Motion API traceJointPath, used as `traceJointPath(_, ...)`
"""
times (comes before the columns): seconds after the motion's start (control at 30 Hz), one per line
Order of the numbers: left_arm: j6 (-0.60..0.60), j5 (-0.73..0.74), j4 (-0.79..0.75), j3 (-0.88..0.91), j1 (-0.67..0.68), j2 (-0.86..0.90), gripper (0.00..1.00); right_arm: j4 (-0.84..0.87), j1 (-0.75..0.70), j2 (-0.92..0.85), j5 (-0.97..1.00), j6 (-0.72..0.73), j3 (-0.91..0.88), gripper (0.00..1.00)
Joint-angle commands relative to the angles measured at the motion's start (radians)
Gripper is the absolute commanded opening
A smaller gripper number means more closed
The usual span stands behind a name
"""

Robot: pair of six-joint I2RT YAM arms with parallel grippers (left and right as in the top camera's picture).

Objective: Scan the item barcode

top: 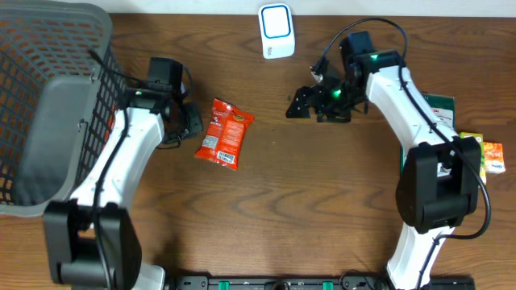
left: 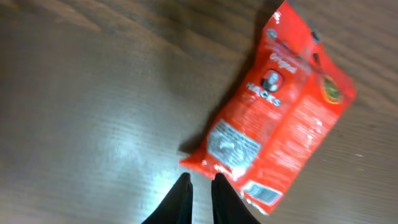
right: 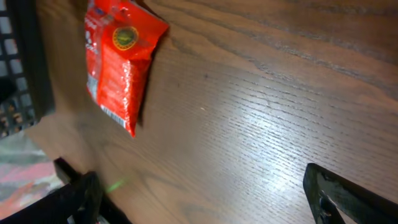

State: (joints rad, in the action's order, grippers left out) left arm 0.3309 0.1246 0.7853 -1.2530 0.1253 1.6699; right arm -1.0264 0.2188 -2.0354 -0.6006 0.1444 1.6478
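Found the red foil snack packet lying flat and tilted on the brown wooden table, left of centre, with white label panels facing up. Saw it well apart from the white box-shaped scanner with a blue-ringed face, which stood at the table's far edge. Noted the left gripper just beside the packet's lower left corner, its black fingers clenched to a thin slit with only table showing between them. Could not tell whether one tip touched the packet's edge. Saw the right gripper hanging to the right of the packet, apart from it, spread wide and grasping nothing, a green light glowing on it. Noted the grey plastic basket with slotted sides at the table's left edge. Saw small coloured cardboard boxes at the right edge.
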Motion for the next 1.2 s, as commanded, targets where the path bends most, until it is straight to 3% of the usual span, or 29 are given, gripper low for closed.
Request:
traceJointPath(0.0,-0.083,-0.006,-0.025,0.008,0.0,0.065,0.14,0.037,0.052,0.006,0.035,0.092,-0.024,0.99)
traceJointPath(0.17,-0.11,-0.003,-0.08,0.008,0.001,0.154,0.14,0.113,0.111,0.006,0.036,0.129,-0.05,0.99)
traceJointPath(0.33,-0.114,0.108,-0.108,0.008,0.024,0.233,0.14,0.137,0.143,0.006,0.087,0.148,-0.061,0.99)
traceJointPath(0.7,-0.113,0.107,-0.166,0.008,0.121,0.295,0.15,0.136,0.127,0.006,0.039,0.143,-0.095,0.99)
traceJointPath(1.03,-0.105,0.108,-0.162,0.008,0.183,0.305,0.17,0.235,0.103,0.006,-0.115,0.132,-0.233,0.88)
traceJointPath(1.17,-0.089,0.107,-0.163,0.008,0.197,0.305,0.21,0.342,0.121,0.006,-0.191,0.149,-0.316,0.76)
